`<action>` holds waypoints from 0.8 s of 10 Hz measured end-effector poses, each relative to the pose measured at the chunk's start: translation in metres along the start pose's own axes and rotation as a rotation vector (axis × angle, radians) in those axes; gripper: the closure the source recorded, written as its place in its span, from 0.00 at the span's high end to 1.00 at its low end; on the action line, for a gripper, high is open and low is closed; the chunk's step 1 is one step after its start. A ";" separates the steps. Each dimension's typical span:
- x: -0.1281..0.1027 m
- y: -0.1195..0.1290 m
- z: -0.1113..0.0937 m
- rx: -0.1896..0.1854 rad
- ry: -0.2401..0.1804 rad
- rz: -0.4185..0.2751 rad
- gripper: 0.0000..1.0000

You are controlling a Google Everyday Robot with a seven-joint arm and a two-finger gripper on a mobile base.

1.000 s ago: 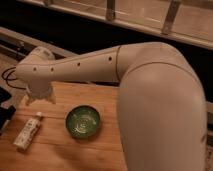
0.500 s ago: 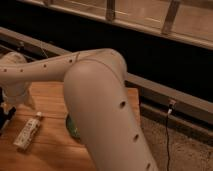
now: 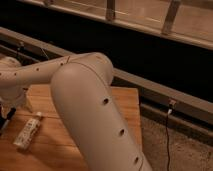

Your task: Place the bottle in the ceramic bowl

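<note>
Change: the arm (image 3: pixel 95 115) has swung further across the view and farther from the camera. Its thick pale elbow now fills the middle and covers the green bowl, which was in plain sight a second ago.
Gripper: the gripper (image 3: pixel 14 106) is at the far left edge, well above the left end of the table (image 3: pixel 125 107) and partly cut off by the edge of the view.
Fingers: spread wide, with nothing held between them.
Bottle: the white bottle (image 3: pixel 27 131) lies flat on the wooden tabletop, angled with its cap end up and to the right. It is well below and beside the gripper (they do not touch).
Bowl: hidden behind the arm.
Right side: a thin dark cable (image 3: pixel 167 130) hangs down over the floor beside the table.
</note>
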 end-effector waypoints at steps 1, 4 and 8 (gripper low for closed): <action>0.000 -0.003 0.003 -0.001 0.007 0.016 0.65; -0.001 -0.025 0.029 0.014 0.024 0.100 0.65; 0.003 -0.039 0.041 0.022 0.033 0.152 0.65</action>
